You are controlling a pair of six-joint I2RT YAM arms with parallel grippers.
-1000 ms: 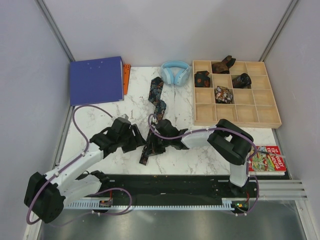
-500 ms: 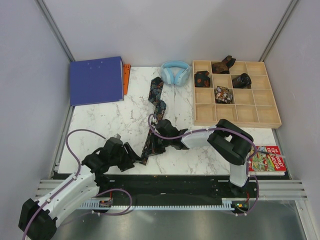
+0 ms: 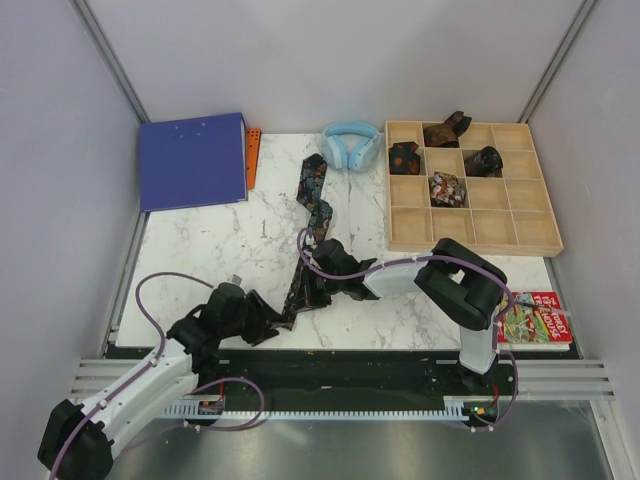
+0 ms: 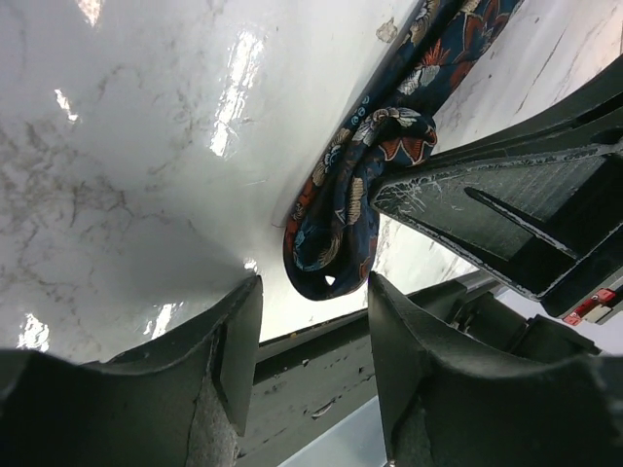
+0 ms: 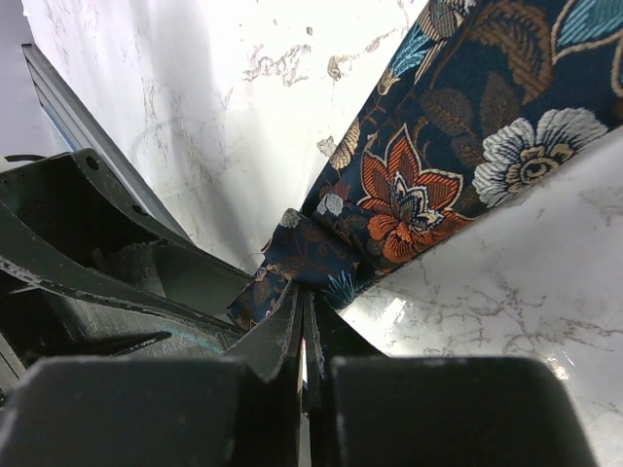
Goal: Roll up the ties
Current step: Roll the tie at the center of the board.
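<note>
Our long dark floral fabric tie (image 3: pixel 320 208) runs 12 to 6 o'clock on the white marble counter (image 3: pixel 220 240), its folded end near the front edge. Our right tool (image 5: pixel 304 313) is clamped on that end. The left tool (image 4: pixel 311 290) gapes just beyond. There is open marble at 9 o'clock.

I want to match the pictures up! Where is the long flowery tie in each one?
Top external: the tie runs down the table's middle, from near the headphones toward the near edge.
Left wrist: tie upper right, curled end near the centre.
Right wrist: tie upper right, narrowing to bottom centre.
Shared landmark: the white marble tabletop under it.
</note>
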